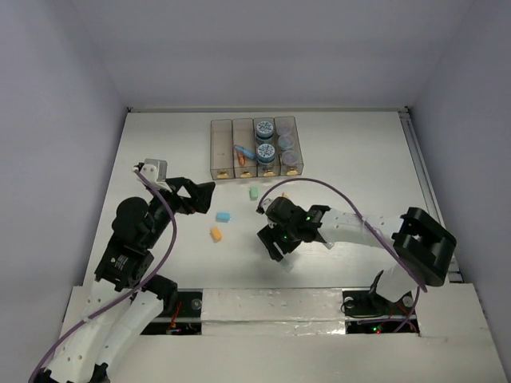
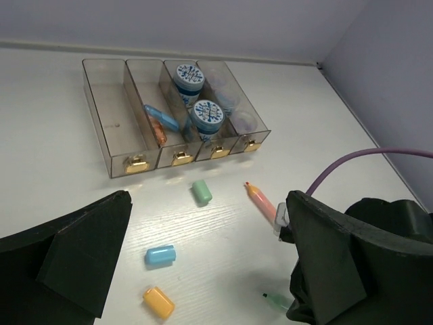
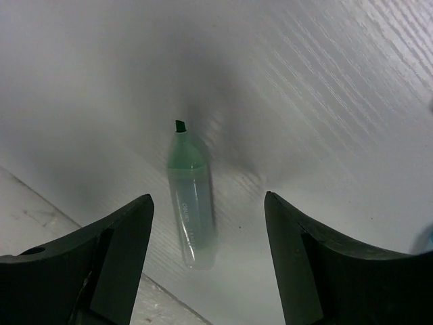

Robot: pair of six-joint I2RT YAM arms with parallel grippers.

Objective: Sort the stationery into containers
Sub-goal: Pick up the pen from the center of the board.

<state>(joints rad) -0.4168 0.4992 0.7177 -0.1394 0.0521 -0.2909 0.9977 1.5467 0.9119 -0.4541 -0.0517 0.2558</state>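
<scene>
Four joined translucent containers (image 1: 220, 152) stand at the back; they also show in the left wrist view (image 2: 108, 145). The leftmost holds nothing, the second holds a blue and an orange marker (image 2: 160, 122), and the two right ones hold jars (image 2: 207, 115). A teal marker (image 3: 189, 210) lies on the table between my right gripper's (image 3: 208, 257) open fingers, nearer its left finger, untouched. An orange-pink marker (image 2: 262, 201) lies beside that arm. Green (image 2: 201, 191), blue (image 2: 160, 255) and orange (image 2: 158, 302) erasers lie loose. My left gripper (image 2: 208, 223) is open and empty above them.
White walls close in the table on the left, back and right. The right arm (image 1: 375, 231) with its purple cable stretches across the table's front right. A white taped strip (image 1: 271, 307) runs along the near edge.
</scene>
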